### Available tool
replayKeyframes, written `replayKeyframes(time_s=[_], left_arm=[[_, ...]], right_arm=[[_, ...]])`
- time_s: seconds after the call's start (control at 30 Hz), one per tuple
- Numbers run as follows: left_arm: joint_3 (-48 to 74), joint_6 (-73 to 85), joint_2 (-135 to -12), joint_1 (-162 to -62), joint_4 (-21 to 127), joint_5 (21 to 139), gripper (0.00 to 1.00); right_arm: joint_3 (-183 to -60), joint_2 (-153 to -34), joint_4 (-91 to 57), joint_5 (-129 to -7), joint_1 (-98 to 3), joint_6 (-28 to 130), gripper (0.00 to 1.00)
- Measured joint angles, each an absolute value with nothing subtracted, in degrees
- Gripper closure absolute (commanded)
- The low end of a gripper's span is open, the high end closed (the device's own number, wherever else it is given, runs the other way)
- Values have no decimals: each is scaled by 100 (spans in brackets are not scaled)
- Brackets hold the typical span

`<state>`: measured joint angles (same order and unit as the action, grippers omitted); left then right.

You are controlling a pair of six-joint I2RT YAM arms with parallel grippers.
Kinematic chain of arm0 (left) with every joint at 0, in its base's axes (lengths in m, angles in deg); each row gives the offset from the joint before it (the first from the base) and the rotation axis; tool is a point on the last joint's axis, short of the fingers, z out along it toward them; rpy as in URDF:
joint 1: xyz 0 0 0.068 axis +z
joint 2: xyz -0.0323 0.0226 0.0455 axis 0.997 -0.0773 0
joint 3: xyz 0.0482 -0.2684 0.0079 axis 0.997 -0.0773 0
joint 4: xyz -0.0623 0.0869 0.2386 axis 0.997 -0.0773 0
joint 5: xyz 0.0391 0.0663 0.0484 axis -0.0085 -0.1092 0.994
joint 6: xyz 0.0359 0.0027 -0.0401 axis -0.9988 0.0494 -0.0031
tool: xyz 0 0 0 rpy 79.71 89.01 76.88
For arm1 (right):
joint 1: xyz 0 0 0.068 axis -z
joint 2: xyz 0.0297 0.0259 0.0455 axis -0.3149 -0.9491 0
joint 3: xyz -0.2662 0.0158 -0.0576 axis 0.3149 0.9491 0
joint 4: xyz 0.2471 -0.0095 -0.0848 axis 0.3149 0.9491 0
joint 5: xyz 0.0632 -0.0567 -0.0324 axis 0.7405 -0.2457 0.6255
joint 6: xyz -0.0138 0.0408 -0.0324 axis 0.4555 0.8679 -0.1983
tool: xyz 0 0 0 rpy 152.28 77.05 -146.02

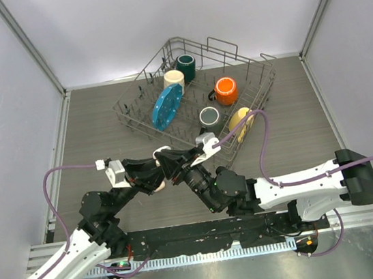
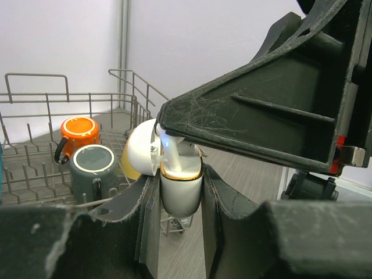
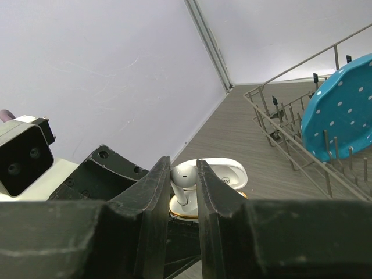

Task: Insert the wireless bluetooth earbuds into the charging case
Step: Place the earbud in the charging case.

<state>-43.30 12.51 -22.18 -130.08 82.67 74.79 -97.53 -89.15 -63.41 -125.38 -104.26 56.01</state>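
Note:
My left gripper [image 2: 181, 197] is shut on the white charging case [image 2: 181, 192], which has a gold rim and its lid [image 2: 141, 149] hinged open to the left. My right gripper [image 3: 184, 181] is shut on a white earbud [image 3: 185, 176] and holds it over the case [image 3: 200, 204], with the stem down in the case's opening. In the left wrist view the earbud's stem [image 2: 172, 156] stands in the case under the right gripper's black finger [image 2: 261, 110]. In the top view both grippers meet above the table's middle [image 1: 169, 166]. The other earbuds are out of view.
A wire dish rack [image 1: 262, 88] stands at the back with a teal mug [image 1: 186, 66], a cream mug [image 1: 174, 79], an orange mug [image 1: 226, 91], a grey mug [image 1: 209, 116], a yellow mug [image 1: 240, 120] and a blue dotted plate [image 1: 167, 106]. A purple cable [image 1: 263, 143] loops beside it.

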Motion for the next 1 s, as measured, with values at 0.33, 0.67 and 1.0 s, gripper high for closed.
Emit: replayKeyframes(time_s=[0.33, 0.67, 1.0], left_arm=[[-4332, 1251, -2216, -13008, 8296, 7522, 100], [-4367, 1203, -2113, -13014, 8287, 7671, 100], [-4387, 1157, -1999, -13023, 8138, 7677, 100]], right_arm=[[-9799, -8935, -6230, -12481, -10398, 5732, 99], [-9799, -8810, -5830, -12492, -10505, 5894, 99], [-9898, -8810, -5533, -12571, -10560, 5892, 89]])
